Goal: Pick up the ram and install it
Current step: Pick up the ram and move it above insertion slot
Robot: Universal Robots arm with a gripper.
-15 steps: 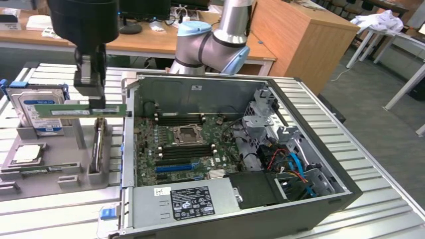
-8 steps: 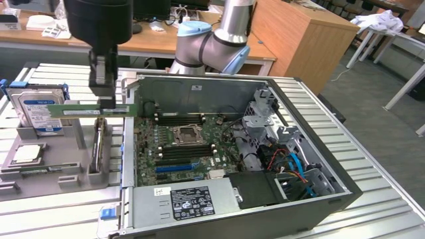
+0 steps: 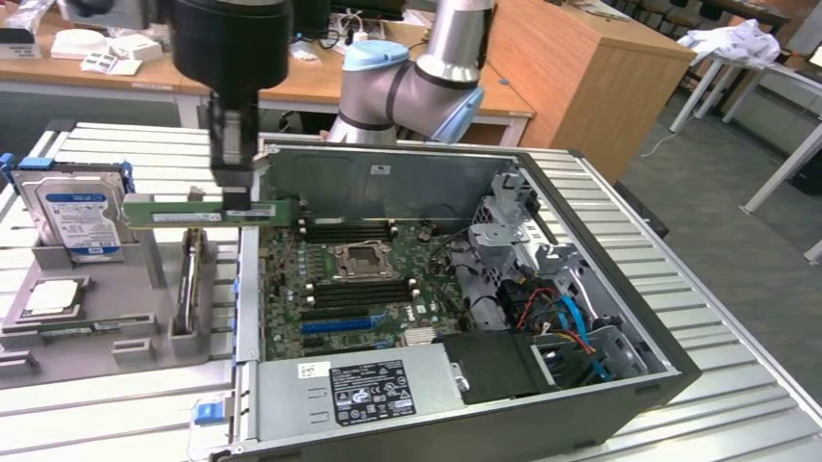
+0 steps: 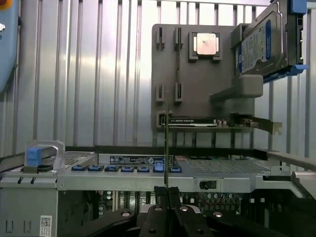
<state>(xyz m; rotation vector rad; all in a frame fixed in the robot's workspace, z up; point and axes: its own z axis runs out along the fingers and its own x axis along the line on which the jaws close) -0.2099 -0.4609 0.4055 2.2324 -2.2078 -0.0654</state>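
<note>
Above the slatted worktop [image 3: 757, 385], the claw [image 3: 235, 197] pinches the ram [image 3: 173, 213] over the case [image 3: 385, 173], at the exterior view's left; picked up, not yet installed.

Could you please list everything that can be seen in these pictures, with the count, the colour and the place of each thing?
ram: two, green, one held in the air between holder and case, one in the holder
computer case: one, dark grey, open, on the table
motherboard: one, green, inside the case
power supply: one, grey with black label, at the case's near end
hard drive: one, silver and blue, upright in the holder
processor chip: one, silver, flat on the holder
card with metal bracket: one, green, on the holder
holder: one, grey, beside the case
table: one, slatted metal
gripper: one, black, shut on the ram
arm: one, silver and blue, behind the case
</note>
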